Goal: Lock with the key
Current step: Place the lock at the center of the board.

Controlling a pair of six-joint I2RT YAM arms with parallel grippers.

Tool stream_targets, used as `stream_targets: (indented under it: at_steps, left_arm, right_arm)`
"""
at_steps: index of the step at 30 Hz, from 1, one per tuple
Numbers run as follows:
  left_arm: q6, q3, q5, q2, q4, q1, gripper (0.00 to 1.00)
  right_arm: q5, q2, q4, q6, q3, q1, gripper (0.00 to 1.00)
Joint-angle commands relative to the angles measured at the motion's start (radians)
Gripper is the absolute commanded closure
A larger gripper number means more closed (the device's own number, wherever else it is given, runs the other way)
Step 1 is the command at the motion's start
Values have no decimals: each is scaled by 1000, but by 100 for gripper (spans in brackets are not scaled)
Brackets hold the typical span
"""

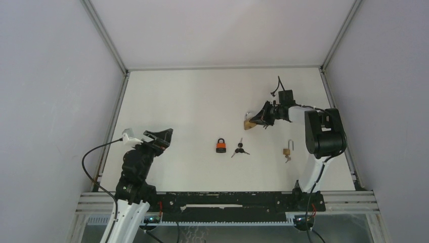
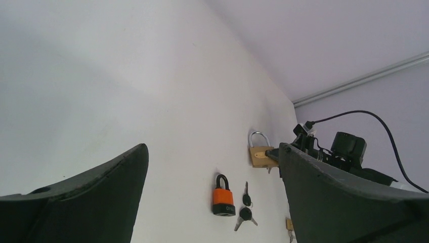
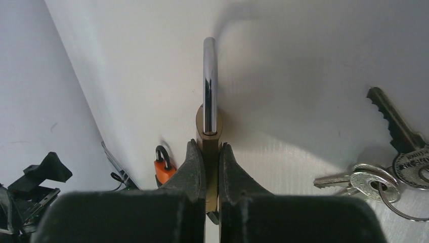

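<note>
A brass padlock (image 3: 209, 132) is being gripped by its body between the narrowly set jaws of the right gripper (image 3: 210, 148), over the far right of the table (image 1: 192, 101). A key bunch (image 3: 384, 169) is lying just beside it. The left gripper (image 1: 163, 137) is being held at the near left, jaws wide and empty.

Overhead and both wrist cameras see the orange padlock (image 1: 220, 146).
</note>
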Motion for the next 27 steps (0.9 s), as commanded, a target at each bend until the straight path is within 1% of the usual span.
stream_targets:
  at_steps: [1, 4, 8, 11, 15, 17, 19, 21, 23, 25, 26, 27]
  left_arm:
    - [-50, -21, -24, -9, 55, 13, 0]
    - [-60, -22, -22, -8, 45, 16, 0]
    - [-61, -22, -20, -13, 47, 17, 0]
    - [-57, -20, -15, -14, 52, 17, 0]
    - [-53, -19, -13, -20, 52, 17, 0]
    - [-51, -18, -16, -23, 50, 17, 0]
    - [-50, -18, -25, -31, 43, 17, 0]
    - [-53, -20, -35, -44, 33, 17, 0]
    - [-61, -21, -42, -66, 28, 17, 0]
    - [-69, -24, -46, -86, 25, 17, 0]
    - [-72, -26, -46, -95, 26, 18, 0]
    - [-73, -27, -45, -104, 29, 18, 0]
  right_arm:
    - [-8, -33, 32, 2, -5, -21, 93]
    - [31, -45, -7, -15, -15, -29, 77]
    - [94, -75, -41, -33, -23, -38, 62]
    - [103, -87, -54, -39, -22, -48, 55]
    - [129, -124, -146, -83, 19, -50, 53]
    - [171, -167, -217, -122, 51, -50, 46]
    - [258, -227, -333, -198, 92, -46, 40]
    - [401, -295, -500, -267, 133, -33, 32]
    - [563, -369, -614, -301, 144, -21, 17]
    - [717, -400, -717, -300, 139, -12, 5]
    - [761, -403, -758, -302, 132, -11, 2]
    - [776, -397, -791, -308, 121, -15, 1]
